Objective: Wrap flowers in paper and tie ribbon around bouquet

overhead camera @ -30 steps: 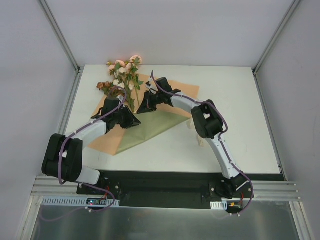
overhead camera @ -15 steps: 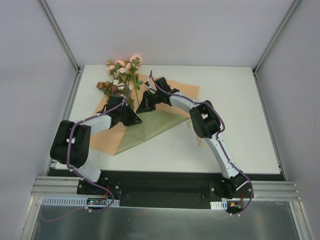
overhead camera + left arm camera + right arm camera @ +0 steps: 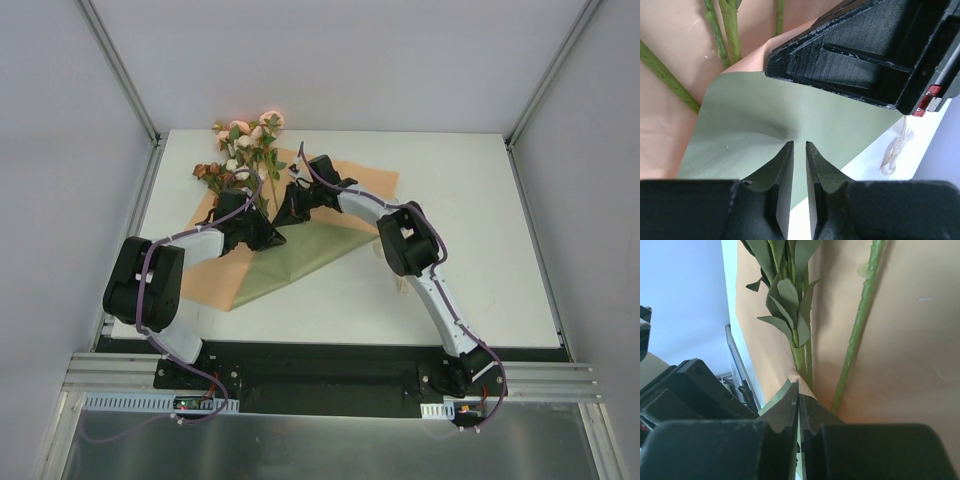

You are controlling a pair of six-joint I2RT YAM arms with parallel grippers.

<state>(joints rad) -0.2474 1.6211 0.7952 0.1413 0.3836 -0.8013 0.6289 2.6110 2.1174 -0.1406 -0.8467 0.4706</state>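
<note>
White tabletop point(image 3: 480, 220); matte paper point(image 3: 300, 265); right hand point(image 3: 798, 390) pinches fold, left hand point(image 3: 800, 145) near-shut, grip unclear.

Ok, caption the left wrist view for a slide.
Left gripper, nearly closed, poised at a crease in the olive paper beside green stems.

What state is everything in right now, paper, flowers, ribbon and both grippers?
Olive-green and orange-tan paper sheet: on the white table, one part folded over, green face up.
Small artificial roses on long green stems: stems lying on the paper, unwrapped.
Cream fabric ribbon: loose on the table, untied.
Left gripper: jaws barely apart over the green fold, nothing between.
Right gripper: shut on the paper's edge.
</note>
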